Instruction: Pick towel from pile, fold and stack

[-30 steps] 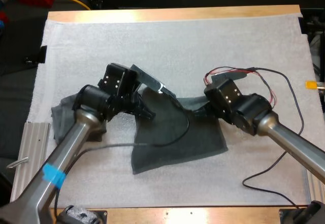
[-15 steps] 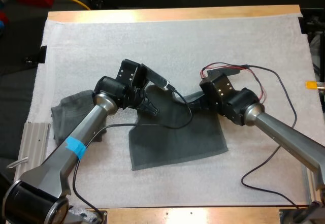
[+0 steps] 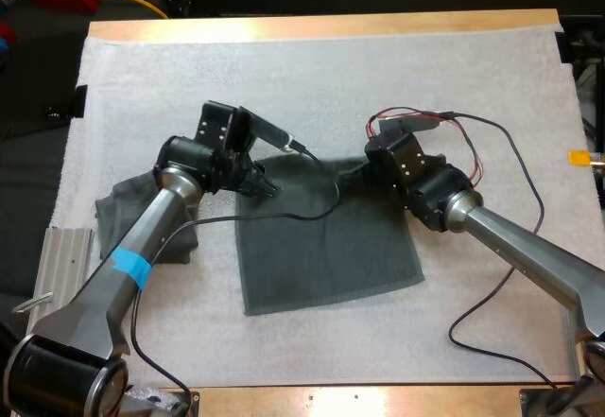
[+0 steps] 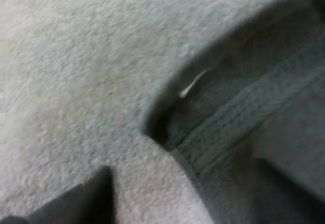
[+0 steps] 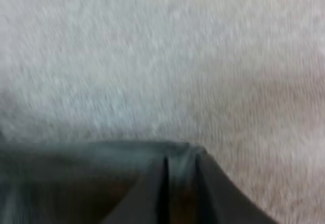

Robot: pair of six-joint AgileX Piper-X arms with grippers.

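White mat [image 3: 378, 77] | towel [image 3: 321, 256] spread flatter than before | left jaws open | right jaws pinching towel

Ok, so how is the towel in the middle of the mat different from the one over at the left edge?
The middle towel lies spread flat, roughly square; the left towel is a folded packet. The middle towel covers more of the mat; the left towel is folded small, partly under my left arm. Both are dark grey-green.
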